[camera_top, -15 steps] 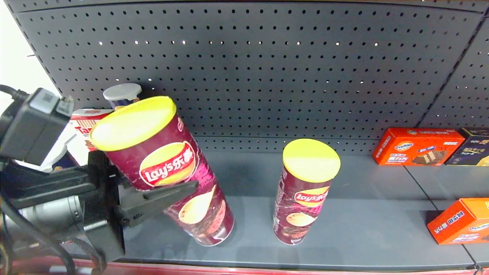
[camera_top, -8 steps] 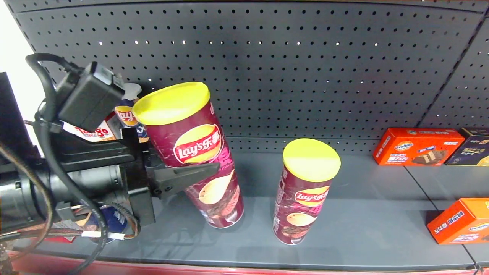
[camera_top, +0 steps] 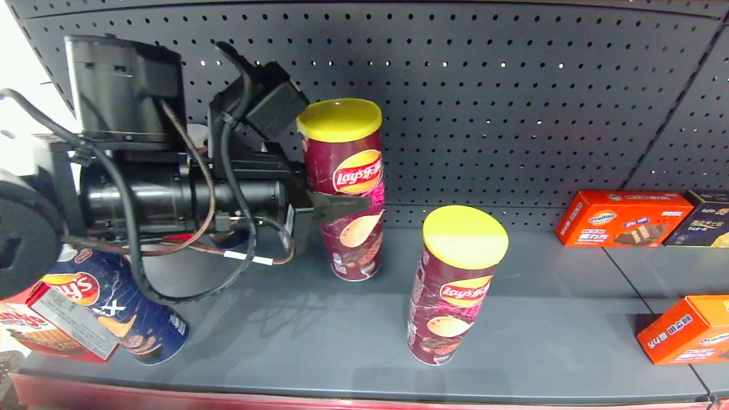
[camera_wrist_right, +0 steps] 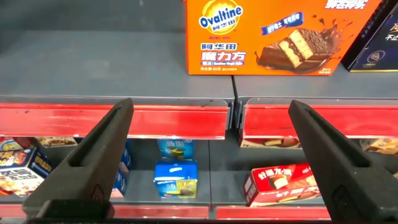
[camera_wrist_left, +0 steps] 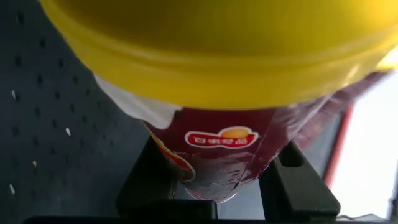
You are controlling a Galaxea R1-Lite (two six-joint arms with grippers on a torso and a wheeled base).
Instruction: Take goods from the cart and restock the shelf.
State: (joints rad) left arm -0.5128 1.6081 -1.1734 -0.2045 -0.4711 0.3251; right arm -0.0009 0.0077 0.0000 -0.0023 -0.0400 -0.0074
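Maroon chip can (camera_top: 343, 165) sits clamped in left gripper (camera_top: 347, 200), seemingly touching shelf (camera_top: 529, 324).

Left gripper (camera_top: 346, 200) jaws clamp the can (camera_top: 343, 165), right gripper (camera_wrist_right: 211, 111) jaws spread wide

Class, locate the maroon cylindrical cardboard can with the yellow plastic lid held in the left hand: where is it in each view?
Head view: maroon can, upright, left of centre, gripped by the left hand.
Left wrist view: close up, yellow lid nearest the camera.
Right wrist view: not in it.
Shared landmark: dark perforated back panel.
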